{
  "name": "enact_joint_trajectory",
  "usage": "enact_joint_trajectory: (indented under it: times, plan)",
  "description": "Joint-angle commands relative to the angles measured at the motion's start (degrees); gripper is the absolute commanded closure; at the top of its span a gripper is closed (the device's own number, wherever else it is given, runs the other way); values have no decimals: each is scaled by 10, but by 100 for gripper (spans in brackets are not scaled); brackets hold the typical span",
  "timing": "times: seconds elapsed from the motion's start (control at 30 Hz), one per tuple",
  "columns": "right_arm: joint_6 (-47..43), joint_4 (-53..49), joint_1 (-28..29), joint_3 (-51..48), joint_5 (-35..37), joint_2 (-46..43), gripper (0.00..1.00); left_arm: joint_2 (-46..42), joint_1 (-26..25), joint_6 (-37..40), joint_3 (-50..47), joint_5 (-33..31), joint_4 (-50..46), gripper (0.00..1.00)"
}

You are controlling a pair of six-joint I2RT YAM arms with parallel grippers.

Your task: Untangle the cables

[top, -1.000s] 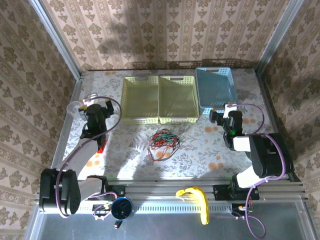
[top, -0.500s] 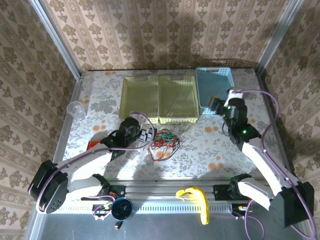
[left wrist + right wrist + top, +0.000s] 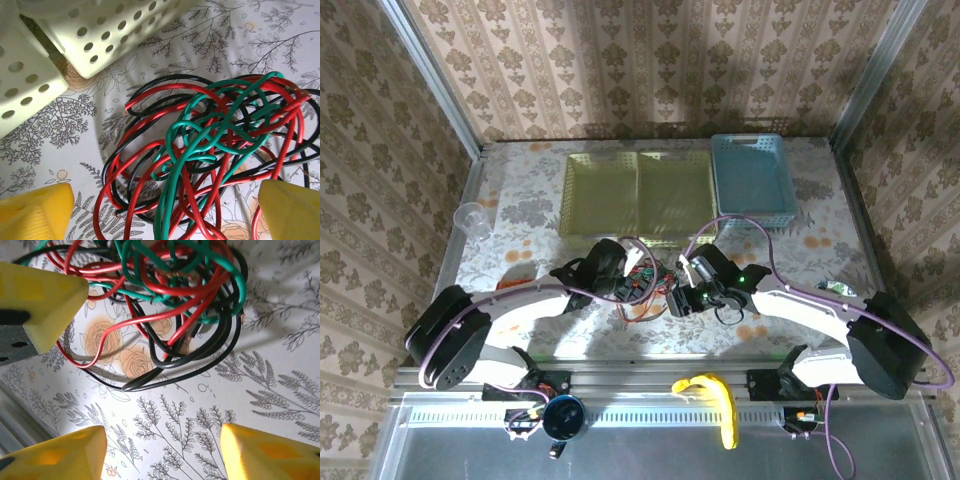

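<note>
Red, green and black cables (image 3: 210, 150) lie tangled between left claw (image 3: 165, 197) and right claw (image 3: 162, 435), both released.

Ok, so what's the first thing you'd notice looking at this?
A messy ball of red, green and black cables sits in the middle of the flowery table. Both robot arms lean in over it, the left gripper and right gripper open, with bright yellow fingers. Behind it sit two yellow baskets and a blue basket.
</note>
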Motion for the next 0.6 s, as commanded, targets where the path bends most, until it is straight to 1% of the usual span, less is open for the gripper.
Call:
enact_joint_trajectory:
  times: [0.0,0.13,0.23,0.37,0.5,0.57]
  plan:
    - [-8,-7,2,30,-31,24,43,16,-4,14,18,3,11,12]
    - [-14,6,3,53,-58,69,48,26,-4,8,8,8,32,20]
    - [-13,16,4,62,-65,94,48,32,-4,-1,0,10,43,25]
    - [-5,21,4,67,-51,115,50,55,-4,-8,-9,11,64,34]
    - [3,19,4,56,-23,106,49,86,-9,-15,-5,-14,75,35]
    - [6,24,2,45,-15,95,49,96,-15,-14,-5,-28,80,38]
